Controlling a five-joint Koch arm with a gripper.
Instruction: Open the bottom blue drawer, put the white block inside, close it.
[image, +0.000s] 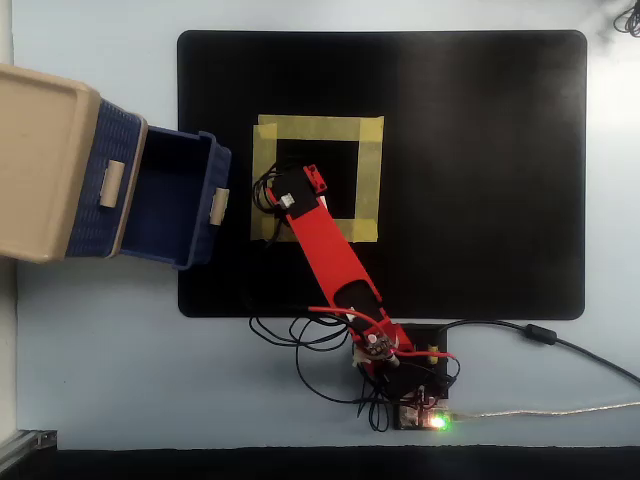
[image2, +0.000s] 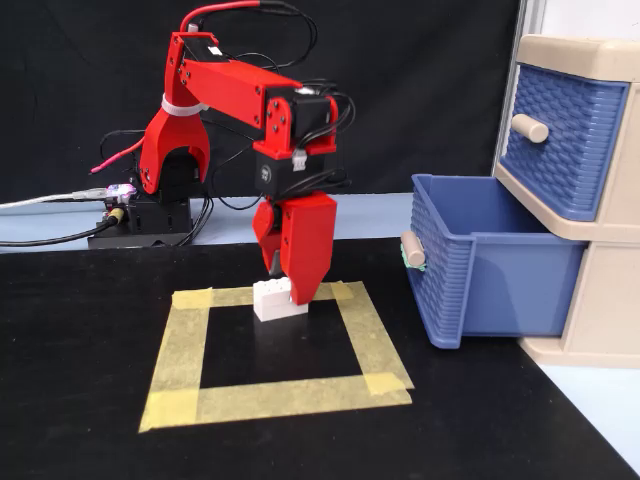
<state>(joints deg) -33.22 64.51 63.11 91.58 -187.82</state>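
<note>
No readable txt, labels, brand names or nos. anywhere in either view right now, both blank.

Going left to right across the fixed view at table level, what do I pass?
Arm base with its wiring → yellow tape square's left strip → white block with the gripper on it → open bottom blue drawer → beige cabinet.

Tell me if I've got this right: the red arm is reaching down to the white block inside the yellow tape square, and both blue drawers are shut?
Not quite. The bottom blue drawer is pulled open, as the fixed view shows; only the upper drawer is shut. The rest holds: the end effector is down at the white block inside the yellow tape square.
</note>
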